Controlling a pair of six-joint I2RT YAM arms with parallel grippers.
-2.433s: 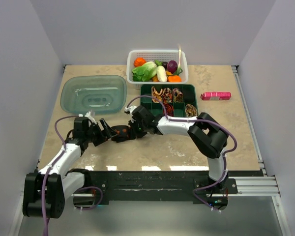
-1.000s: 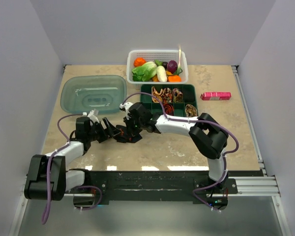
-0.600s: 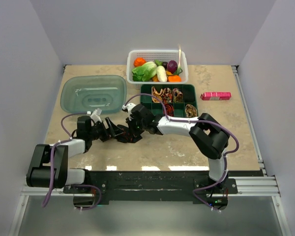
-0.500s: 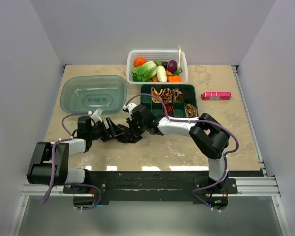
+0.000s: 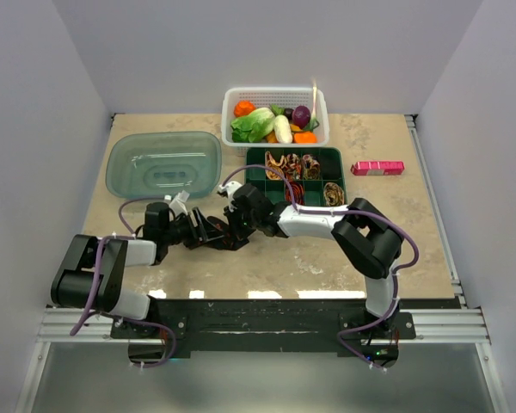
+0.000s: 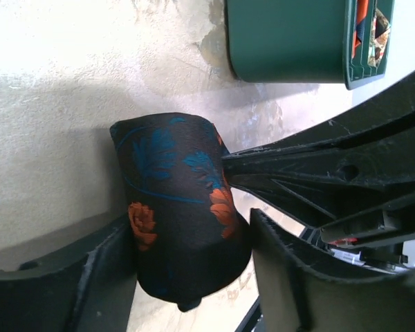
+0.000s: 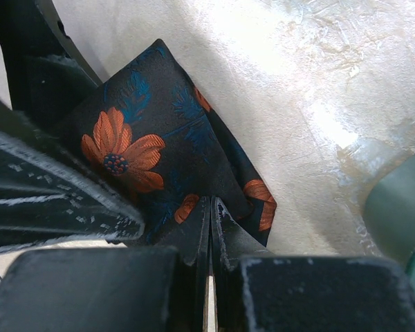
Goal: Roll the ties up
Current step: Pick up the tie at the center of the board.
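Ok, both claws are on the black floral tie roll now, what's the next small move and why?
Probably close the left claw a bit further onto the black tie roll. Its fingers flank the roll without clearly pressing it, while the right claw is shut, pinching the fabric edge. Once the left grip is firm, the right could let go.

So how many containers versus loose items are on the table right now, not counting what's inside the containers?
Containers: 3 (white basket, green tray, clear tub)
Loose items: 2 (pink box, black flowered tie)
Total: 5
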